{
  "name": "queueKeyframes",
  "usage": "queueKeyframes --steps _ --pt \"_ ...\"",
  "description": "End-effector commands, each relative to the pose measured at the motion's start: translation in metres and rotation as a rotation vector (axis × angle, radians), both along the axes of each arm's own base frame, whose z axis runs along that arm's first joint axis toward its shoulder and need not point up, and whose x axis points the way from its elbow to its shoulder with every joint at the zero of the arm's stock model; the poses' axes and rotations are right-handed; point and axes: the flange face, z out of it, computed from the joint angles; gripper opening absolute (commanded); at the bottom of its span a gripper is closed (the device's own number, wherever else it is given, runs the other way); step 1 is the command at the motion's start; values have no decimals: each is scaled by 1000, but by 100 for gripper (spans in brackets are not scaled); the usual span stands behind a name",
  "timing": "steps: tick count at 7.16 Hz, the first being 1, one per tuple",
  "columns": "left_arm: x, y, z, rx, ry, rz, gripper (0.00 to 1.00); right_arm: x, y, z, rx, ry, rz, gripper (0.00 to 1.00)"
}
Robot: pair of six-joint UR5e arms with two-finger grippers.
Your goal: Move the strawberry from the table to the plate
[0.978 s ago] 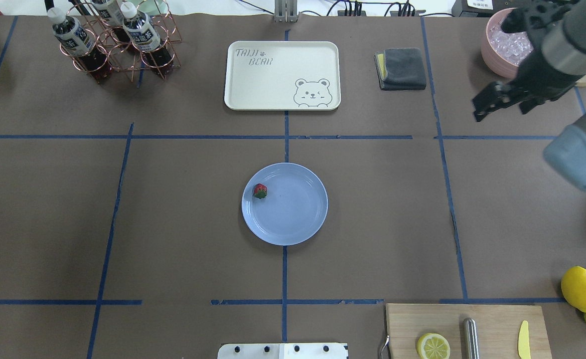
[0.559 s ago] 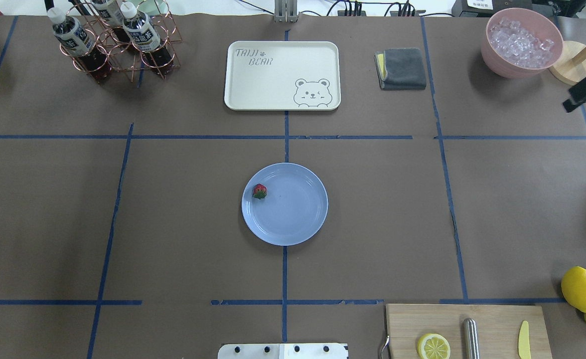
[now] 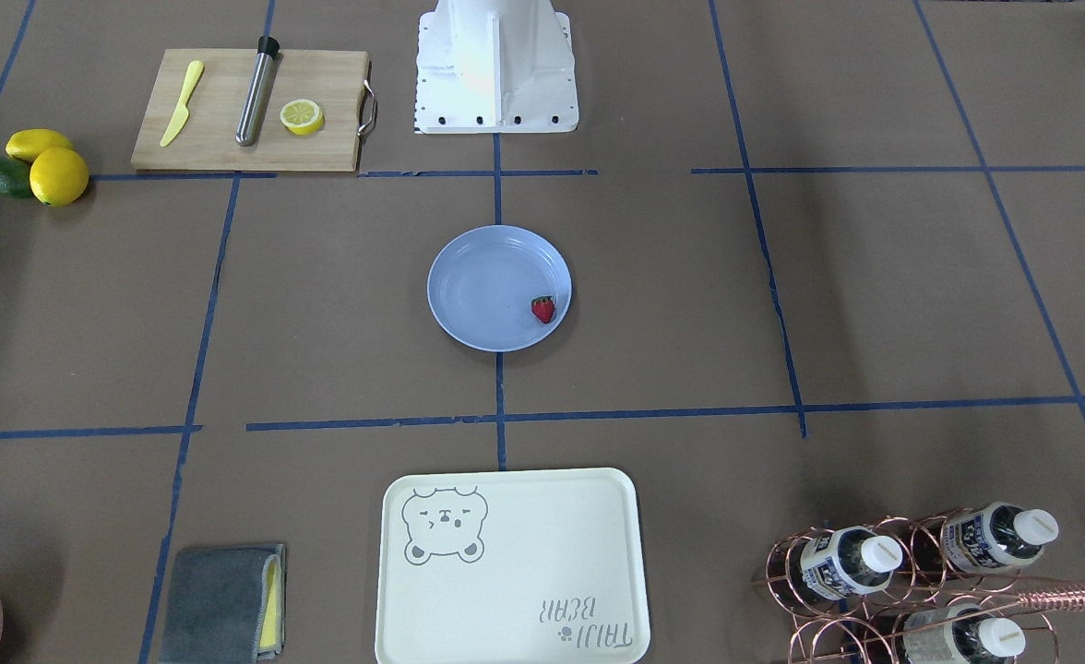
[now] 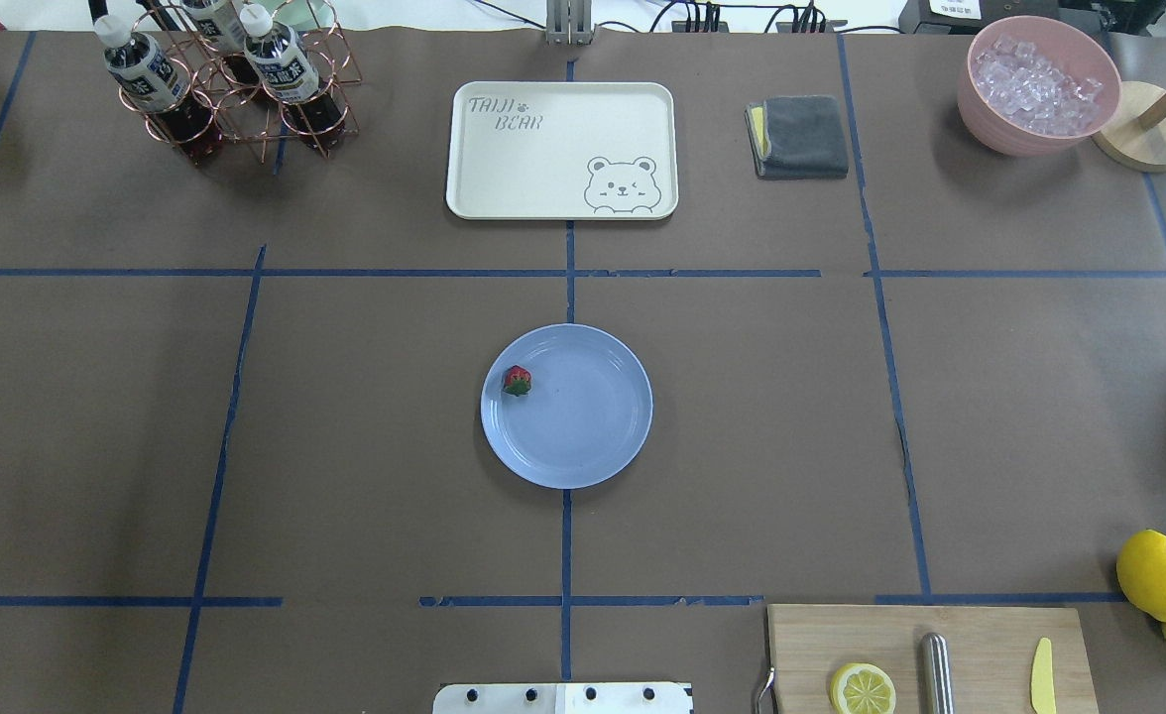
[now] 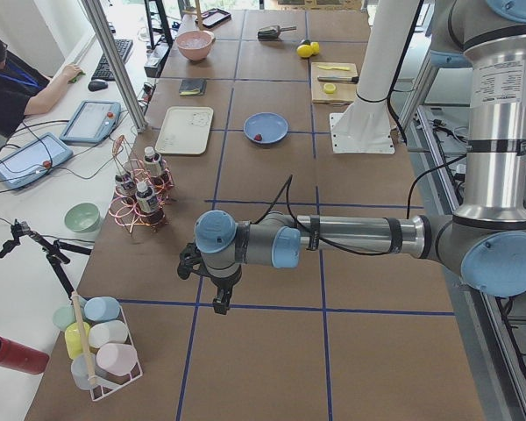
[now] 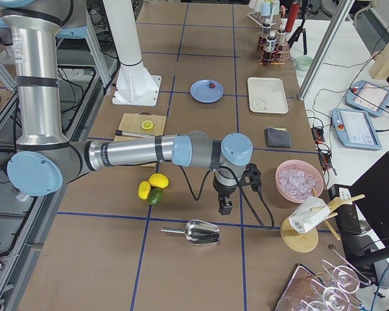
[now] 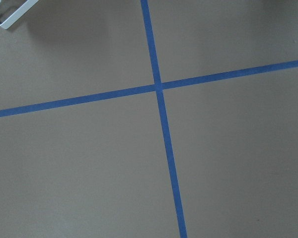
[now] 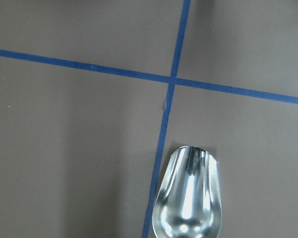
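The strawberry (image 4: 517,380), dark red with a green top, lies inside the light-blue plate (image 4: 583,441) near its left rim, at the middle of the brown table (image 4: 345,416). From across the table the strawberry (image 3: 542,309) sits at the right of the plate (image 3: 482,281). My left gripper (image 5: 219,303) shows only in the exterior left view, low over the table's left end, far from the plate; I cannot tell its state. My right gripper (image 6: 225,208) shows only in the exterior right view, near the right end; I cannot tell its state. Neither wrist view shows fingers.
A cream bear-print tray (image 4: 561,149), a grey cloth (image 4: 801,136), a wire rack of bottles (image 4: 236,89) and a pink bowl of ice (image 4: 1039,84) line the far side. A cutting board (image 4: 930,654) and lemons (image 4: 1155,573) sit at the near right. A metal scoop (image 8: 188,198) lies under the right wrist.
The right arm has swung off to the right and left the overhead view. The strawberry and the plate have not moved.
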Motion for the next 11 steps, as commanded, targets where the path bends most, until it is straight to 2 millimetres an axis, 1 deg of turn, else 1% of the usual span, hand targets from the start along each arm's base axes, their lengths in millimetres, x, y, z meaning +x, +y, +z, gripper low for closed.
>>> queueKeyframes --steps 1,2,3,4,5,11 --pt "0 2 1 -2 -4 -1 100 9 10 44 34 -6 22 100" --pt "0 1 1 -2 -4 -1 100 11 10 47 63 -5 33 100" --pt "0 1 1 -2 -4 -1 100 13 9 45 43 -13 62 100" --pt "0 1 2 -6 -4 -2 100 11 5 38 1 -38 117 100" --pt "0 1 2 -5 -4 -2 100 11 4 36 -3 -41 128 100" --pt "0 1 1 -8 -4 -5 100 11 3 33 3 -41 128 100"
